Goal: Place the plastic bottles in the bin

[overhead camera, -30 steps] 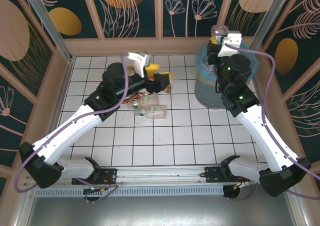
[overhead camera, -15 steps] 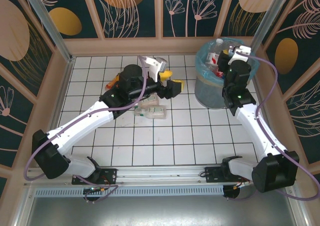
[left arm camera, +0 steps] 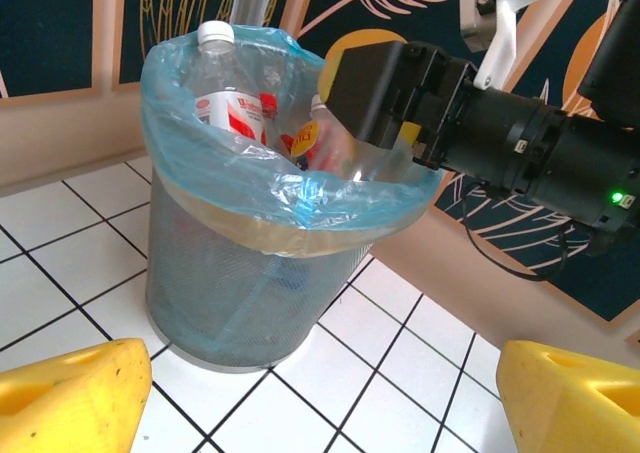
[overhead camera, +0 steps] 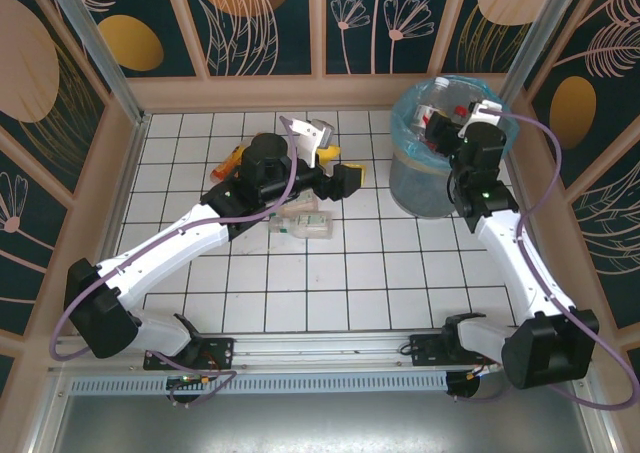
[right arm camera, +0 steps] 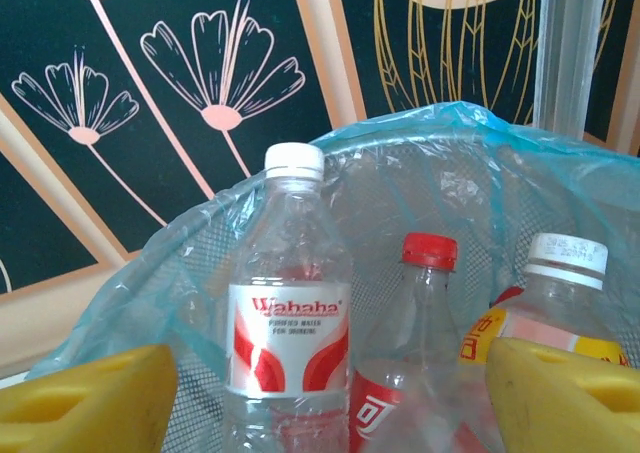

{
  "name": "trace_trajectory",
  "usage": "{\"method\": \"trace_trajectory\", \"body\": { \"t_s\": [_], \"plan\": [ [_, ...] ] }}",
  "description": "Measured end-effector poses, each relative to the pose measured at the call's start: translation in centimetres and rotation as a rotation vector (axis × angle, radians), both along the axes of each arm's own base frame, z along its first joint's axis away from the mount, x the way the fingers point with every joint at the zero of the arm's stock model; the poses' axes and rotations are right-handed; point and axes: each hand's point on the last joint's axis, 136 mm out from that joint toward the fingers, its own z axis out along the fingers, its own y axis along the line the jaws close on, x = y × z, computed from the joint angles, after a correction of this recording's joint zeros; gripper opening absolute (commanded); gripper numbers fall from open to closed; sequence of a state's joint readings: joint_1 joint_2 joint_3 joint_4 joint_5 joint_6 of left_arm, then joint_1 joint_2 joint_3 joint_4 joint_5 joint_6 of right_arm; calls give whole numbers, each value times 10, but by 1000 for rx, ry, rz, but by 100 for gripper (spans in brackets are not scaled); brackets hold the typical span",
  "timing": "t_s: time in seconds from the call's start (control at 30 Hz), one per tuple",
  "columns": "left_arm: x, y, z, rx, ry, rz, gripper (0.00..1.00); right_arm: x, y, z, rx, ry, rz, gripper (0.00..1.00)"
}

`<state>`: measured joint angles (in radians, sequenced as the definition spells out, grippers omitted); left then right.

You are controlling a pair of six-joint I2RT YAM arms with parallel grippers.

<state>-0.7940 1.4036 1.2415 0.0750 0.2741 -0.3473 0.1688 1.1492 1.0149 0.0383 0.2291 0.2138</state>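
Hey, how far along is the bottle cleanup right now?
Done: several bottles stand in the bin. In hand: nothing; both the right hand, over the bin, and the left hand are open. Left: clear bottles and an orange bottle on the tiles.

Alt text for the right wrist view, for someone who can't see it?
Standing neck-up in the blue-bagged bin: a white-capped Wahaha bottle, a red-capped bottle with a red label, and a white-capped bottle with a yellow label. The yellow fingers of the right tool frame them, open and empty.
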Motion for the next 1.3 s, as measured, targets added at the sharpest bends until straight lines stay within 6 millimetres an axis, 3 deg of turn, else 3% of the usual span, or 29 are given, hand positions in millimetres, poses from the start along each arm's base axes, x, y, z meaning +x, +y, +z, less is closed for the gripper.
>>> {"method": "trace_trajectory", "body": {
  "t_s": [0.07, 0.23, 0.37, 0.43, 0.57, 0.8, 1.07, 1.3],
  "plan": [
    [0, 0, 0, 1, 0, 3, 89, -2, 0, 6, 13, -4, 2, 77],
    [2, 1, 0, 4, -4, 15, 90, -1, -1, 38, 47, -20, -15, 53],
    [3, 2, -5, 12, 1, 23, 90, 22, -19, 71, 63, 6, -125, 33],
    [3, 2, -7, 16, 5, 23, 90, 33, -30, 71, 79, 35, -174, 21],
    [3, 4, -12, 22, 10, 27, 90, 40, -43, 32, 104, 149, -211, 3],
    [3, 7, -21, 40, 19, 43, 90, 40, -26, -15, 144, 292, -127, 3],
    [2, 10, -36, 64, 39, 49, 90, 29, -28, -67, 128, 393, -145, 0],
    [2, 11, -40, 70, 43, 53, 90, 34, -18, -93, 109, 464, -130, 1]
  ]
}}
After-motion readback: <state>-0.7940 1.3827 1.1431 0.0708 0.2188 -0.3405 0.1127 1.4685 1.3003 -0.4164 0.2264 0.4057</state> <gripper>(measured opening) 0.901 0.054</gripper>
